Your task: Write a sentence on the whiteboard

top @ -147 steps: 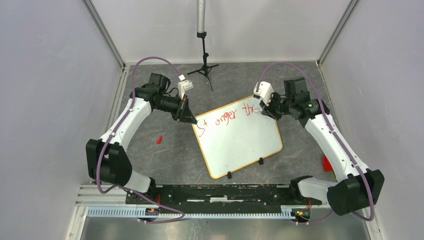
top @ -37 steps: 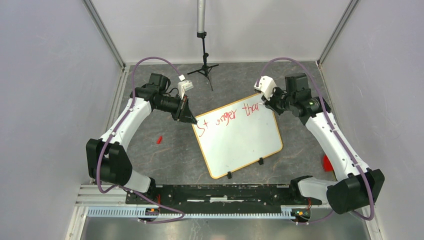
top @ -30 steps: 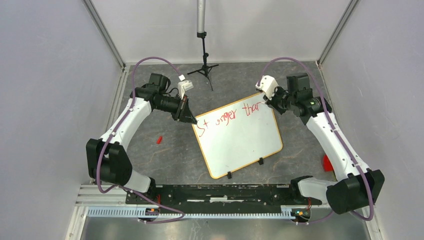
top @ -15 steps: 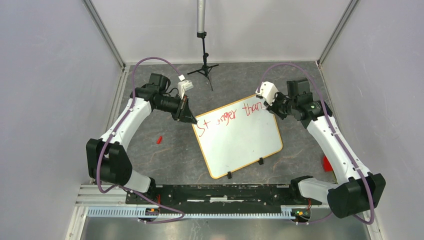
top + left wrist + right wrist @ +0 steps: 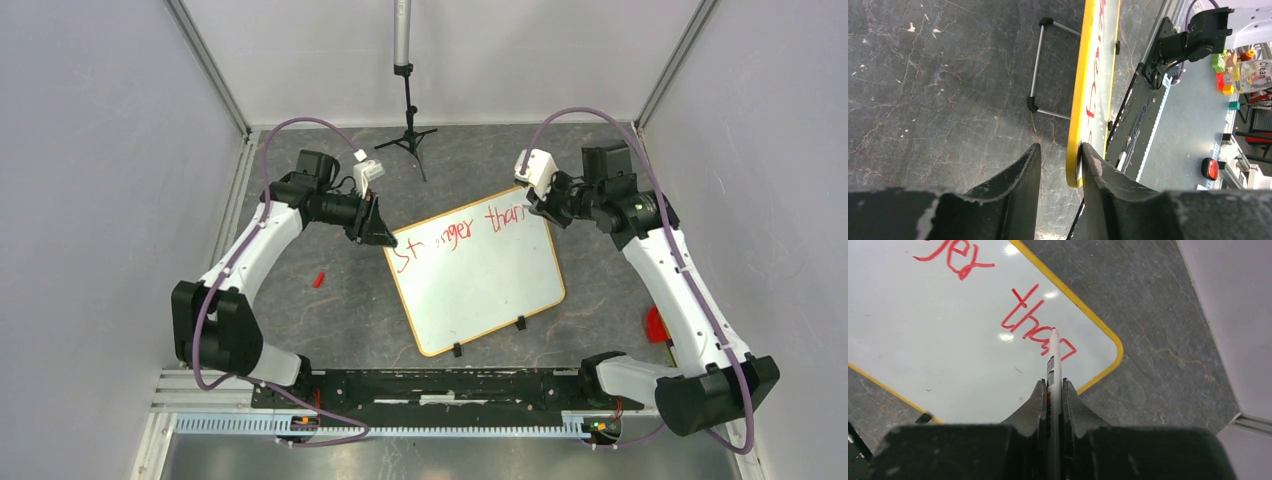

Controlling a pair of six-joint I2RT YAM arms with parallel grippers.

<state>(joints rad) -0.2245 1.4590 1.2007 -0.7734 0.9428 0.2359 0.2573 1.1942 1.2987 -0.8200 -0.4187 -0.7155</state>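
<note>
Now the right end effector (image 5: 1052, 382), clamped on the marker (image 5: 1053, 347), points at the sentence (image 5: 1020, 306) near the whiteboard's (image 5: 480, 290) far corner. The left end effector (image 5: 1060, 147) straddles its edge, jaws apart. The next move is probably a lower row.

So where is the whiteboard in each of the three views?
Top external: whiteboard at centre, tilted.
Left wrist: edge-on, right of centre, running top to bottom.
Right wrist: fills upper left, behind the marker.
Shared landmark: the red sentence.
</note>
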